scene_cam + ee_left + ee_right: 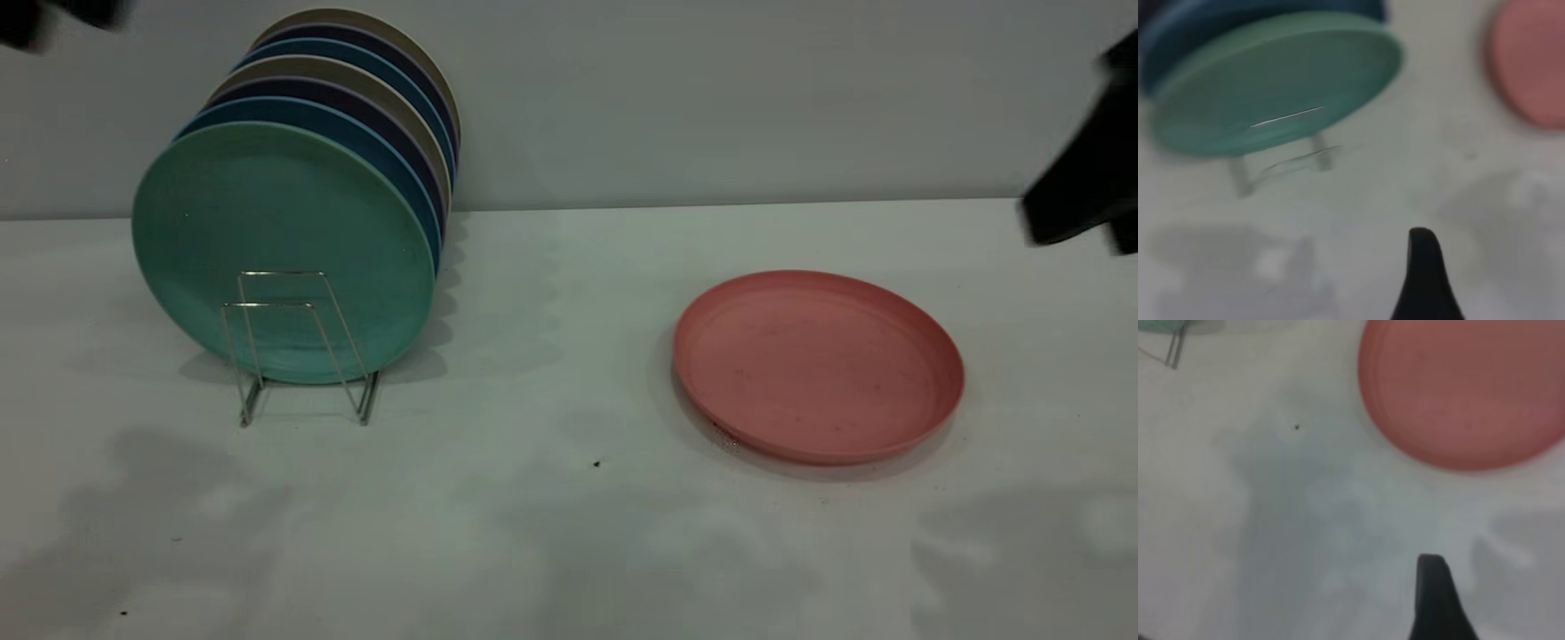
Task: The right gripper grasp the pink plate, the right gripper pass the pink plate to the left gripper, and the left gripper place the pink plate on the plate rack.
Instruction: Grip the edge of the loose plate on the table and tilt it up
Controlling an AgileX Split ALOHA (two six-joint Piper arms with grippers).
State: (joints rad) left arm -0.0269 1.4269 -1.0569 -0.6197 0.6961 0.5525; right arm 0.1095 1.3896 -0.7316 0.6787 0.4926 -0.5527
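The pink plate lies flat on the white table, right of centre. It also shows in the right wrist view and at the edge of the left wrist view. The right gripper hangs in the air at the right edge, above and to the right of the plate, apart from it; a black part of it shows in the right wrist view. The left gripper is at the top left corner, high above the plate rack; a black part of it shows in the left wrist view. The rack's front loops stand empty.
Several plates stand upright in the rack, a mint-green plate foremost, with blue, dark purple and tan ones behind. The grey wall runs along the table's back edge. A small dark speck lies on the table.
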